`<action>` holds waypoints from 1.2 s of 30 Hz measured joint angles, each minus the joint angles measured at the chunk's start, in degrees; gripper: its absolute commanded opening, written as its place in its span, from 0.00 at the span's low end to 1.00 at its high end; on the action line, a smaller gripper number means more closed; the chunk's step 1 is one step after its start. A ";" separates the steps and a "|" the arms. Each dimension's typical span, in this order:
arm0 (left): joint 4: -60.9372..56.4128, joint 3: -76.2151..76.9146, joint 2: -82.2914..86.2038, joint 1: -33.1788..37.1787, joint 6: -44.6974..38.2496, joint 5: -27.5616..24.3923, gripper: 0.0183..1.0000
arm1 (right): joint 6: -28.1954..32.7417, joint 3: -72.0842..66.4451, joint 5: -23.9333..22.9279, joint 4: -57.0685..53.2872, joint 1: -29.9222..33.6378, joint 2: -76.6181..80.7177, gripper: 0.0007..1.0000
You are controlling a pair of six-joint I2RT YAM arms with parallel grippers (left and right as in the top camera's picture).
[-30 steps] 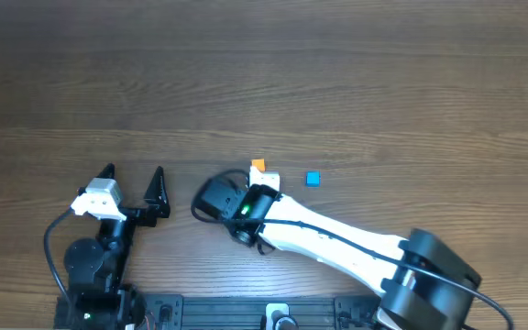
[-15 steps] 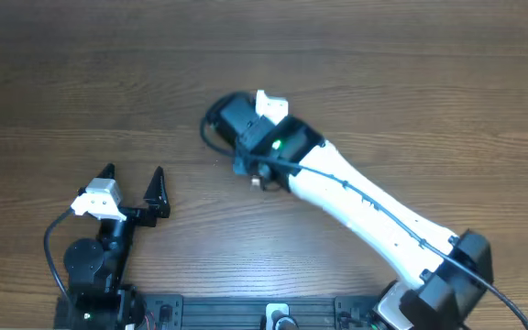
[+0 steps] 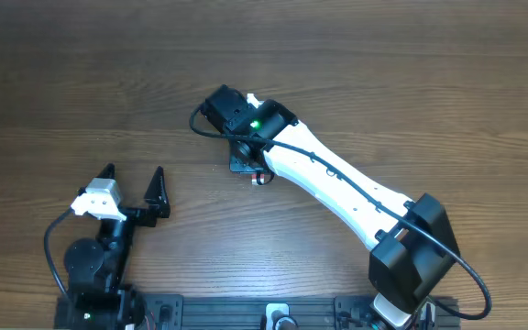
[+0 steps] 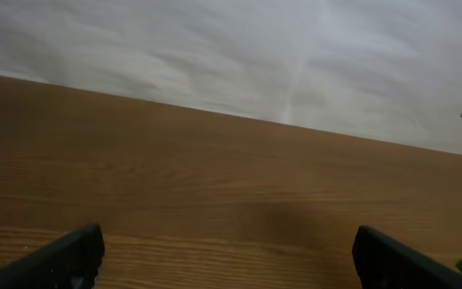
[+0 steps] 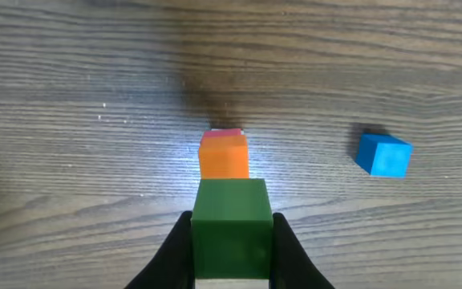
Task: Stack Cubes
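The right jaws are closed snugly on a green cube point(image 5: 231, 226), one finger against each side face, so the cube sits square between them. Just beyond it in the wrist view stands an orange cube point(image 5: 224, 157) resting on a red cube point(image 5: 221, 132), of which only a thin edge shows. The green cube appears lifted and not yet centred over that pair, though how high it hangs I cannot tell. A blue cube point(image 5: 383, 154) lies alone on the desk point(image 5: 70, 88), well apart from the stack. The right arm point(image 3: 337, 188) reaches to just left of centre in the top view. The left jaws are spread wide and empty at the lower left of that view. The likely trouble is placement: if the green cube comes down off-centre, it could overhang and tip off on release. If it descends too low or skewed, its edge or the fingers could shove the orange cube off the red one and topple the stack.
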State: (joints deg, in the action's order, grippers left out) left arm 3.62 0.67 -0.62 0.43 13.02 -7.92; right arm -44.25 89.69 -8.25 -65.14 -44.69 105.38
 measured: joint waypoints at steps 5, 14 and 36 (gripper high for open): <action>0.02 0.00 0.00 0.00 0.00 0.00 1.00 | 0.24 0.00 0.81 -0.31 0.13 0.07 0.01; 0.02 0.00 0.00 0.00 0.00 0.00 1.00 | 0.55 0.00 1.92 -0.04 0.59 2.03 0.01; 0.00 0.02 0.00 0.00 0.00 0.00 1.00 | 0.79 0.00 2.32 2.21 0.74 3.82 0.01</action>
State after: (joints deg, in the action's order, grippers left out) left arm 3.62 0.69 -0.62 0.43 13.02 -7.92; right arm -43.46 89.69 -5.93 -62.94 -43.94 109.21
